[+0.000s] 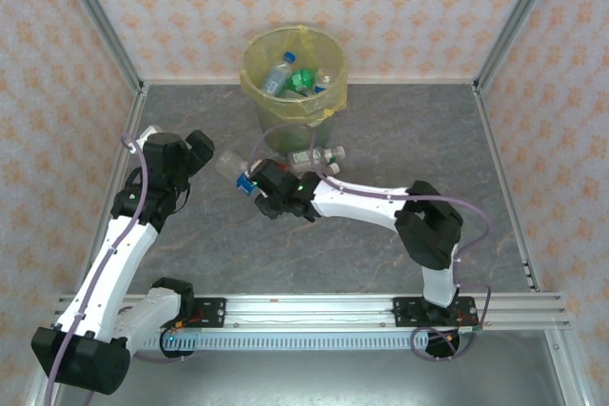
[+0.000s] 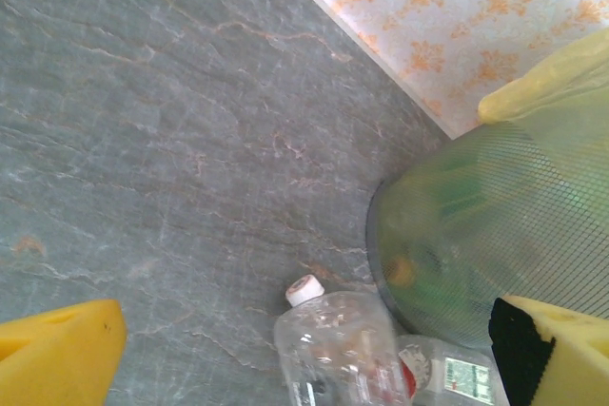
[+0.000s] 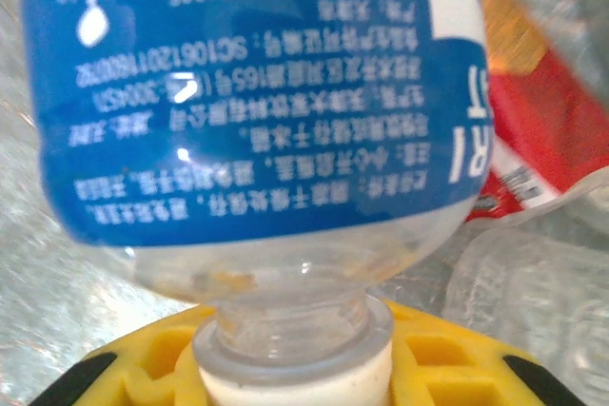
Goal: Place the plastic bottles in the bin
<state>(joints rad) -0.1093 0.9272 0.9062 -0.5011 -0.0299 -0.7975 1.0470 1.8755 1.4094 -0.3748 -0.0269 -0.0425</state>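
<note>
A blue-labelled plastic bottle (image 3: 257,111) is clamped in the closed right gripper (image 1: 247,182), near the yellow-lined bin (image 1: 290,113). The left gripper (image 1: 202,151) hangs wide open and empty.

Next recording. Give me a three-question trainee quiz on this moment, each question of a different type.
1. True or false: the left gripper is shut on a bottle.
2. The bottle in the right gripper has a label that is: A red, B blue, C green.
3. What colour is the liner of the bin?
Key: 1 false; 2 B; 3 yellow.
</note>
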